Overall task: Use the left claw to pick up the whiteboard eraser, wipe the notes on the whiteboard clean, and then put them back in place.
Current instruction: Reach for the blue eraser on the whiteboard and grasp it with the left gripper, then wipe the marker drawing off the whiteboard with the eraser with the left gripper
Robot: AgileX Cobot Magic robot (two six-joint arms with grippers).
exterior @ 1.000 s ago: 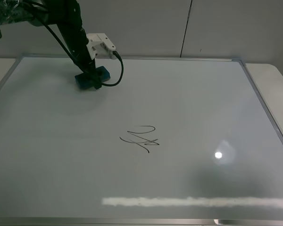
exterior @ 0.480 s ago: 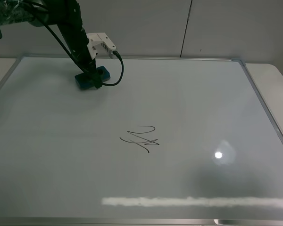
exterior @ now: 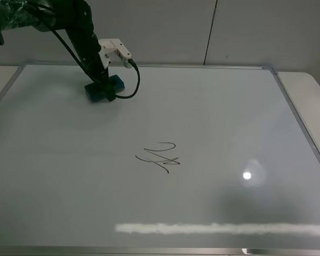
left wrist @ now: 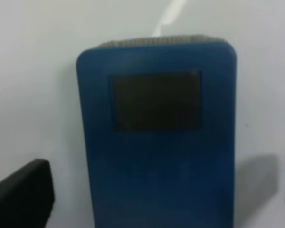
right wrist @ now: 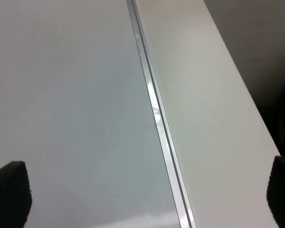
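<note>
near the whiteboard's (exterior: pixel 213 117) front edge runs a pale glare streak (exterior: pixel 218 229). the right gripper (right wrist: pixel 146 192) hangs over a strip of the whiteboard's silver frame, its fingers spread wide with nothing between them. around the whiteboard's middle, a little left, sit the notes (exterior: pixel 159 156), unwiped. by the whiteboard's far left corner the whiteboard eraser (exterior: pixel 93 92) lies flat on the surface. the left claw (exterior: pixel 105 89) stands over it, fingers (left wrist: pixel 21 199) spread, bare board showing between each finger and the block.

White table (exterior: pixel 316 101), grey wall (exterior: pixel 165 32) behind, perhaps panelled.
</note>
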